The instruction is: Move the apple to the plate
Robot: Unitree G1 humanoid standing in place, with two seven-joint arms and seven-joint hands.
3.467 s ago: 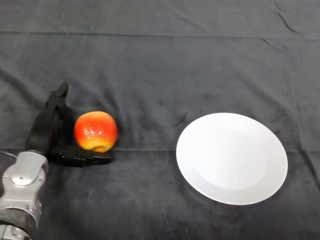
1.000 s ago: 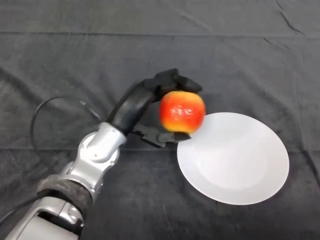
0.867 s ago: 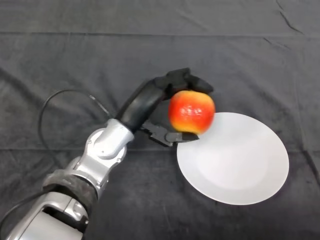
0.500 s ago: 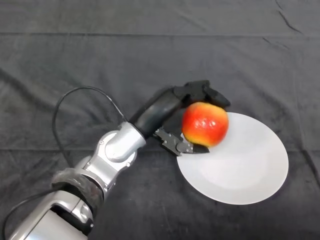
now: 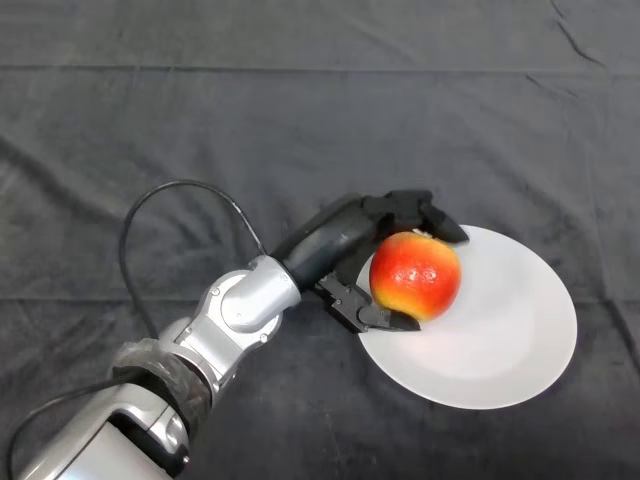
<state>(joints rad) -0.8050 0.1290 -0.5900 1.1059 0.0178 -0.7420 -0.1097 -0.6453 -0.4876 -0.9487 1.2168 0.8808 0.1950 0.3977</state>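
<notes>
You see the black robot hand (image 5: pixel 395 215) curled around the round red-yellow apple (image 5: pixel 415 275) over the round white plate's (image 5: pixel 520 345) left edge; only release remains.

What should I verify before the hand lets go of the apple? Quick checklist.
1. Apple over the plate, not the cloth: ok, over its left part.
2. Left hand curled round the apple: ok, fingers behind, thumb in front.
3. Apple resting on the plate: cannot tell.
4. Apple away from the rim: not ok, it sits close to the left edge.
5. Bare plate to the right: ok.
</notes>
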